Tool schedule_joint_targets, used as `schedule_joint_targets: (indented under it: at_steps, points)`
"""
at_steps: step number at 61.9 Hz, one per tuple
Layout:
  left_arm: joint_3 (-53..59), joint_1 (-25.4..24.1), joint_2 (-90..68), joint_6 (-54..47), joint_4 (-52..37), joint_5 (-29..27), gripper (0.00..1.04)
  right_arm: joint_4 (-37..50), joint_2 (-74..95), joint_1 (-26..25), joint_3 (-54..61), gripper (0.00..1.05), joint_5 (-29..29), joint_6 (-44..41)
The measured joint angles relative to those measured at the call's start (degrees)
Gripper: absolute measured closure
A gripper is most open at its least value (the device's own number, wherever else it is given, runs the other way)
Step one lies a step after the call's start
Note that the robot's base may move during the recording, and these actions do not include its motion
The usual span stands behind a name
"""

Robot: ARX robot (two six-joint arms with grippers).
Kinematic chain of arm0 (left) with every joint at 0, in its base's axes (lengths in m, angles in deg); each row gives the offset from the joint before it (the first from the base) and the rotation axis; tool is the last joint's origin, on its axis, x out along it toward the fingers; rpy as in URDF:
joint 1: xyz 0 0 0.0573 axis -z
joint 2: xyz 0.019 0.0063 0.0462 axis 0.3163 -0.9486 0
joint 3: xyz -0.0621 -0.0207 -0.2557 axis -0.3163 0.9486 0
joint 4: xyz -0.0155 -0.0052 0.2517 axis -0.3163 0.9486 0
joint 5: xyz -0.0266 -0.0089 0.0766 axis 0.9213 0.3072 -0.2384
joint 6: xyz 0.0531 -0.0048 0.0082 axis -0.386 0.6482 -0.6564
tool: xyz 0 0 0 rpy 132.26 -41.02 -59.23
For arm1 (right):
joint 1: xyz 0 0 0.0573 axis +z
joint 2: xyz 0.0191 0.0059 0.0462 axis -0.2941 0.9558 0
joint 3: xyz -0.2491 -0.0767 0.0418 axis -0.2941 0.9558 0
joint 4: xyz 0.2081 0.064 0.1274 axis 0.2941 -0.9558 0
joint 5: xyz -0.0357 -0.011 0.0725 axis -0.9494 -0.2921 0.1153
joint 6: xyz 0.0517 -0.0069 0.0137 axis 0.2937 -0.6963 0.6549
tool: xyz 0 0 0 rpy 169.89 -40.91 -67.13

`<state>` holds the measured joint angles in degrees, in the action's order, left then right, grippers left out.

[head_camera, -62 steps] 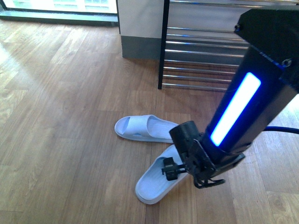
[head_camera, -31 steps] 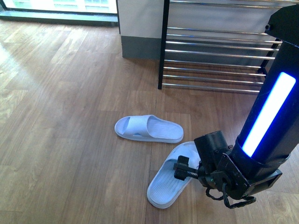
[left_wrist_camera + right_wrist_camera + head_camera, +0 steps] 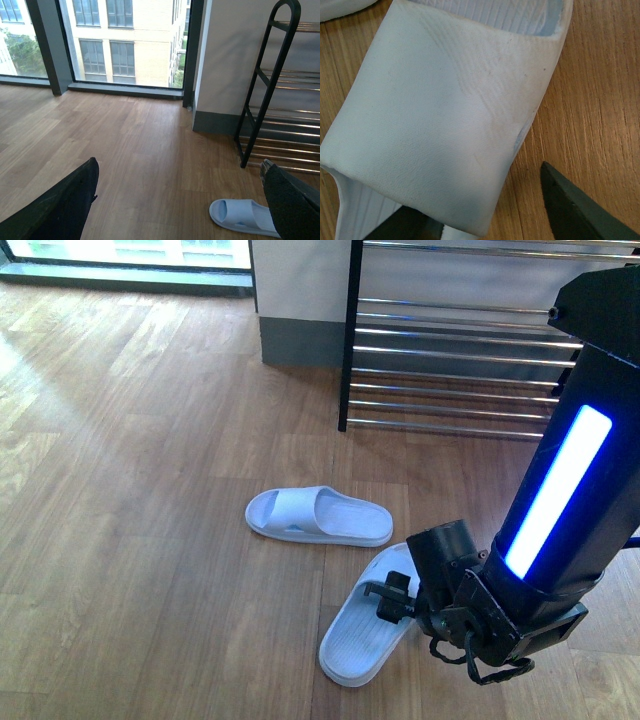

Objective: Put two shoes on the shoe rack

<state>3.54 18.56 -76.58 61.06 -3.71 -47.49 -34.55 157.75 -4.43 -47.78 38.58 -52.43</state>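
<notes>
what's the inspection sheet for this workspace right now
surface: wooden plank floor, both slides on it
job's things: far slide lies flat; near slide sits under the right gripper; shoe rack, visible tiers hold no shoes
clutter: nothing seen
grippers: right gripper astride the near slide's strap, closure unclear; left gripper open, holding nothing
cables: black loops at the right wrist
surroundings: window, pale wall
</notes>
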Motion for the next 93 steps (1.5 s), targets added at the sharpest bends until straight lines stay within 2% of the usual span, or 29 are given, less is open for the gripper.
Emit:
schedule_joint_targets:
  at_steps: [4,13,29,42,55,64,73,93]
  points:
    - [0.00,0.00,0.00,0.00,0.00,0.00,0.09,0.04,0.11,-0.09,-0.13,0.72,-0.07,-0.07]
    - [0.00,0.00,0.00,0.00,0.00,0.00,0.09,3.43,-1.40,-1.09,3.50,1.03,0.33,-1.44]
    - [0.00,0.00,0.00,0.00,0.00,0.00,0.09,12.72,-14.86,-3.41,18.99,1.03,3.54,-7.50]
    - [0.00,0.00,0.00,0.00,-0.02,0.00,0.09,15.50,-34.29,-9.14,34.47,1.03,6.95,-14.05]
    - [0.00,0.00,0.00,0.00,-0.02,0.00,0.09,7.21,-62.12,-16.70,48.17,1.03,12.41,-21.18]
    - [0.00,0.00,0.00,0.00,-0.02,0.00,0.09,-0.57,-79.52,-20.24,52.28,1.03,15.15,-23.52]
    - [0.00,0.00,0.00,0.00,0.00,0.00,0.09,-6.05,-93.55,-21.97,54.99,1.03,15.41,-24.59]
    - [0.00,0.00,0.00,0.00,0.00,0.00,0.09,-6.49,-97.55,-22.23,56.00,1.03,15.43,-25.33]
